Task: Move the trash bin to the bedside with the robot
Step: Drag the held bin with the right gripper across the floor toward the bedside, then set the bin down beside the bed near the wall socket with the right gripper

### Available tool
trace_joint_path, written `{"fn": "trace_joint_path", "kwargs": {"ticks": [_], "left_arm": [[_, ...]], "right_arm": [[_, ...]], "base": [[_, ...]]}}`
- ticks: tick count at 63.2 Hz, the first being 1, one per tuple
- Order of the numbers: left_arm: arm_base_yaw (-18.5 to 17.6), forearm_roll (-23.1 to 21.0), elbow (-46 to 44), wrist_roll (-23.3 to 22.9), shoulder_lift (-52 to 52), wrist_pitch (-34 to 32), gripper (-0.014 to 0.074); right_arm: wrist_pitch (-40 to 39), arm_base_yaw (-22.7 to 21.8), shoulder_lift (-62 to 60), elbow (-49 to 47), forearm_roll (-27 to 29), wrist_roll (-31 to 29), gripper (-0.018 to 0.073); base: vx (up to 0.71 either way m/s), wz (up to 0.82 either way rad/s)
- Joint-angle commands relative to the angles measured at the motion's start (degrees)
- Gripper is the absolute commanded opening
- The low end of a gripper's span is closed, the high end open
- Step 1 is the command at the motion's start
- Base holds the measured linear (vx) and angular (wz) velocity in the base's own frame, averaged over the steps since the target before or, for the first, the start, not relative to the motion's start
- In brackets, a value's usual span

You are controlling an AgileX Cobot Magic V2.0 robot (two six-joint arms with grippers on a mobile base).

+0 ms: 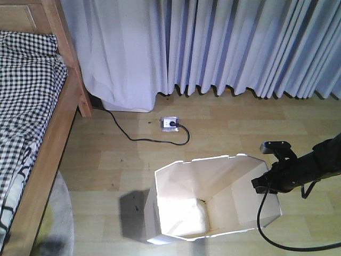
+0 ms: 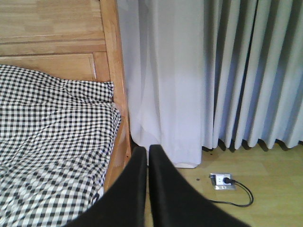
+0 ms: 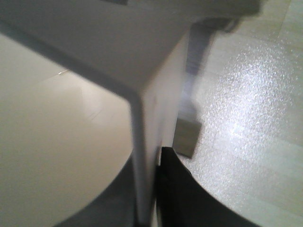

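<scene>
White plastic, faceted and tapered: your bin [image 1: 234, 184] hangs tilted above the wooden floor [image 1: 106, 160], low in the front view and right of centre, its cream inside brightly lit. Your right arm [image 1: 314, 160] reaches in from the right edge, and your right jaws are clamped on the bin's right wall at the rim. The right wrist view confirms it: the thin wall runs between one dark finger [image 3: 182, 194] outside and a blurred one inside. A black cable [image 1: 266, 224] loops down from that arm beside the bin.

The bed [image 1: 50, 138] lies along the left of the front view, a light wooden frame under black-and-white checked bedding [image 1: 24, 96]. The bin is apart from it, with bare floor between.

Your left jaws are closed on nothing, the two black fingers [image 2: 135, 189] nearly touching, looking over the bed's corner toward grey curtains [image 2: 246, 71]. A floor socket [image 1: 169, 124] with a plugged cord [image 1: 141, 140] sits before the curtains, beyond the bin.
</scene>
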Motion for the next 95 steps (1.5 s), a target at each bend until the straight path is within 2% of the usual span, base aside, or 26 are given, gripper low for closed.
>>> {"fn": "trace_joint_path", "kwargs": {"ticks": [1, 95], "left_arm": [[0.0, -0.2, 1.1, 0.0, -0.8, -4.1, -0.0006], [0.0, -0.2, 1.1, 0.0, -0.8, -4.1, -0.0006]], "right_arm": [[11.2, -0.3, -4.2, -0.6, 2.5, 0.4, -0.0004], [11.2, -0.3, -4.2, -0.6, 2.5, 0.4, -0.0004]], "base": [[0.2, 0.05], [0.19, 0.0]]}}
